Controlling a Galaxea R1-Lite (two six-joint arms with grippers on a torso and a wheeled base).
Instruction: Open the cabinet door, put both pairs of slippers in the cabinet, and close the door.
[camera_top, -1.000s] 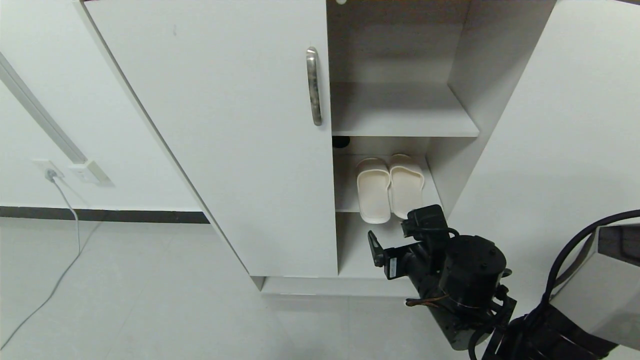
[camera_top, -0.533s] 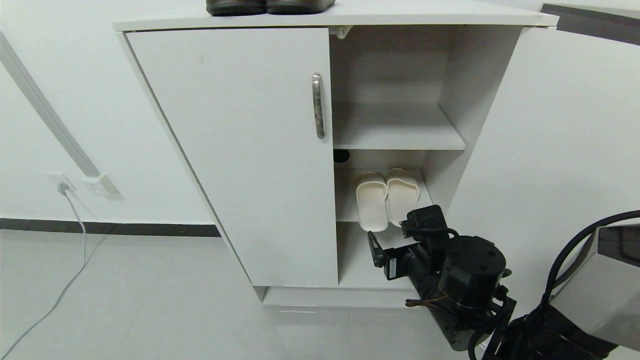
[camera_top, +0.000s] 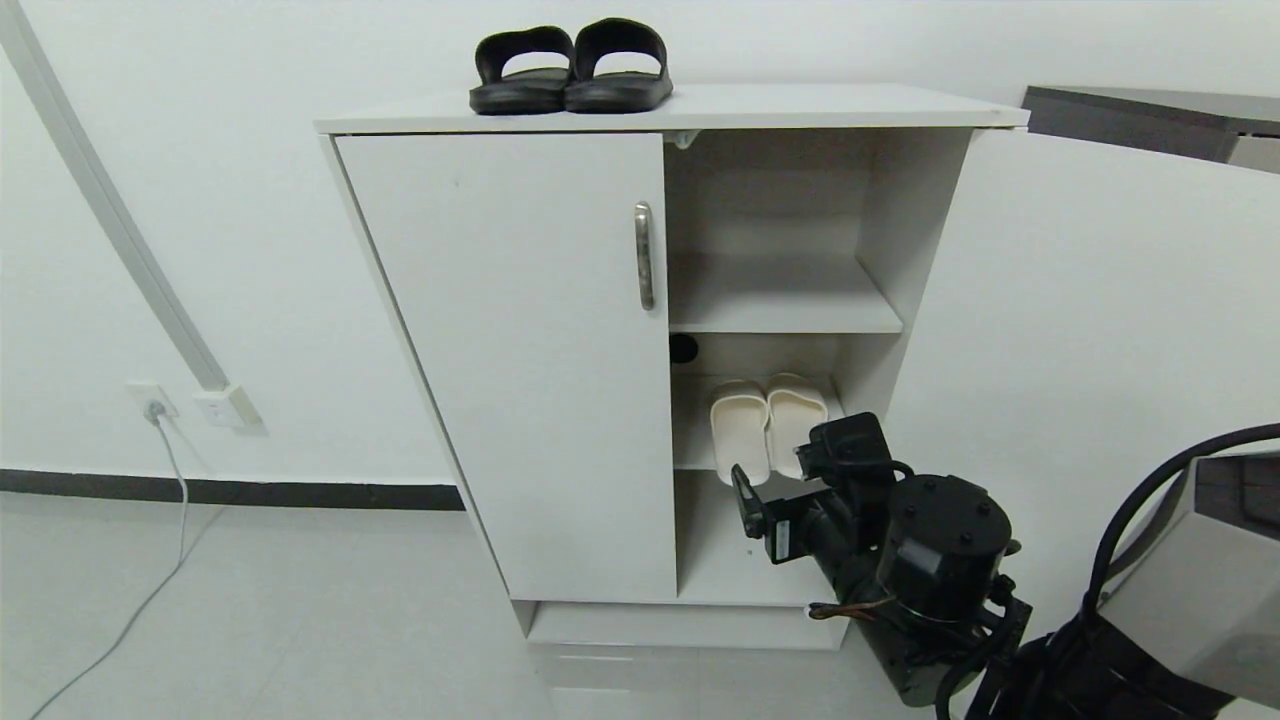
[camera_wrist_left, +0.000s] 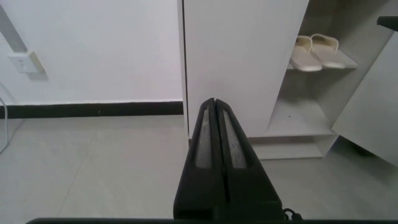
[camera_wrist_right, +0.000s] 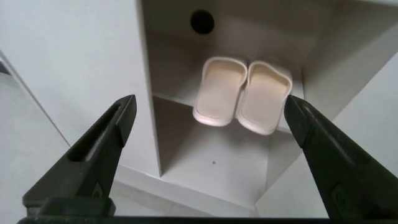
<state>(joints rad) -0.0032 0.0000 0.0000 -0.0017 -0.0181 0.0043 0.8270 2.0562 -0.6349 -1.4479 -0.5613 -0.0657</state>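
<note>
Currently the right door (camera_top: 1080, 330) of the cabinet (camera_top: 800, 105) stands swung wide, leaving the bay open before the right gripper (camera_wrist_right: 210, 106), spread wide and empty. 2 smooth cream slippers (camera_top: 767, 425) lie on the middle shelf (camera_top: 692, 430); 2 matte black slippers (camera_top: 570, 68) sit atop the cabinet. The left gripper (camera_wrist_left: 214, 102) is closed, empty, above the floor (camera_wrist_left: 93, 168).

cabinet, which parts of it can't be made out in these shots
Left half inside: head view, behind the closed left door.
Bottom shelf front: head view, the right gripper sits in front.
Open right door: head view, cut off by the picture edge; handle side turned away.
Top shelf: left wrist view, cut off at the top edge.
</note>
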